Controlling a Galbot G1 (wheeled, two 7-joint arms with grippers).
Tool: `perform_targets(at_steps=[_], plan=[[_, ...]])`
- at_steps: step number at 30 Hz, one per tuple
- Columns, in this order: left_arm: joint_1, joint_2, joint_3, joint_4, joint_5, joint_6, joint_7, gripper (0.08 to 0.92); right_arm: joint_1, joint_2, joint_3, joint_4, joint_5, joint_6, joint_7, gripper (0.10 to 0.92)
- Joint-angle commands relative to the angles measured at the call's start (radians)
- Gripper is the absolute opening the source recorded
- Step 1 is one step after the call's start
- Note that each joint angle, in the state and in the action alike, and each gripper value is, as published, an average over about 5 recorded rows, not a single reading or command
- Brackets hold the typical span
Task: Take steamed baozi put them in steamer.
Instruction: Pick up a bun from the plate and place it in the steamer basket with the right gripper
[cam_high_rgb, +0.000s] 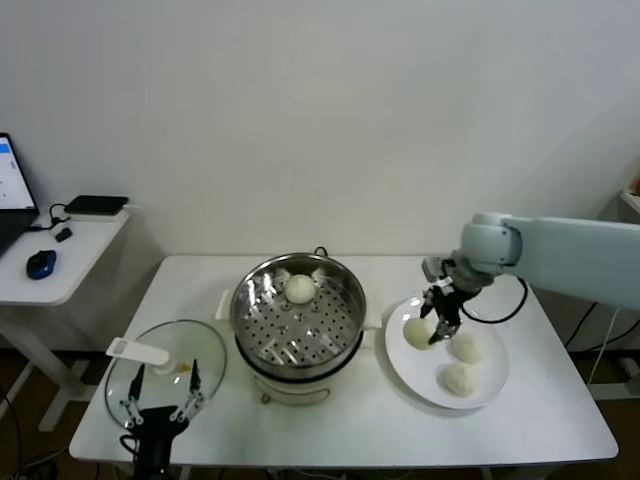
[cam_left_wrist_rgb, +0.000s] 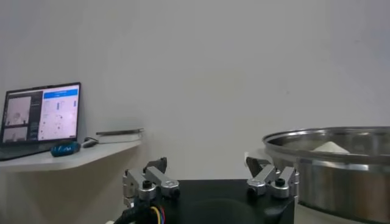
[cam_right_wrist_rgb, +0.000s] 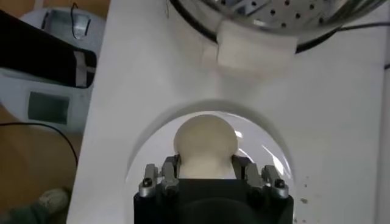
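Two baozi (cam_high_rgb: 459, 378) sit on the plate (cam_high_rgb: 400, 365), a third held above it, right of the steamer (cam_high_rgb: 345, 300); a fourth (cam_high_rgb: 299, 289) lies inside on its tray. My right wrist view shows the right gripper (cam_right_wrist_rgb: 207, 173) clamped on the nearest bun (cam_right_wrist_rgb: 205, 141). From the head, that arm reaches in from the right, wrist bent down. My left gripper (cam_high_rgb: 160, 395), jaws apart, waits over the lid (cam_high_rgb: 205, 355) on the worktop (cam_high_rgb: 340, 430).

No readable text showing anywhere. The laptop screen (cam_left_wrist_rgb: 41, 114) on the side surface is displaying window panels and a blue bar, but the characters are too small to make out. Nothing legible is appearing on the steamer (cam_high_rgb: 297, 318), plate (cam_high_rgb: 440, 388) or lid (cam_high_rgb: 165, 370).
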Motion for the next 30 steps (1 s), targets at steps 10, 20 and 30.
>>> perform_targets(at_steps=[10, 20, 30], plan=[[0.004, -0.049, 0.010, -0.011, -0.002, 0.003, 0.003, 0.823, 0.248, 0.232, 0.063, 0.057, 0.343, -0.174, 0.032, 0.585], [0.008, -0.049, 0.011, -0.018, 0.000, 0.003, 0.004, 0.823, 0.071, 0.512, 0.222, -0.101, 0.380, -0.306, 0.121, 0.585], [0.014, -0.049, 0.007, -0.020, 0.005, 0.001, 0.005, 0.823, -0.094, 0.637, 0.236, -0.263, 0.289, -0.307, 0.109, 0.585]])
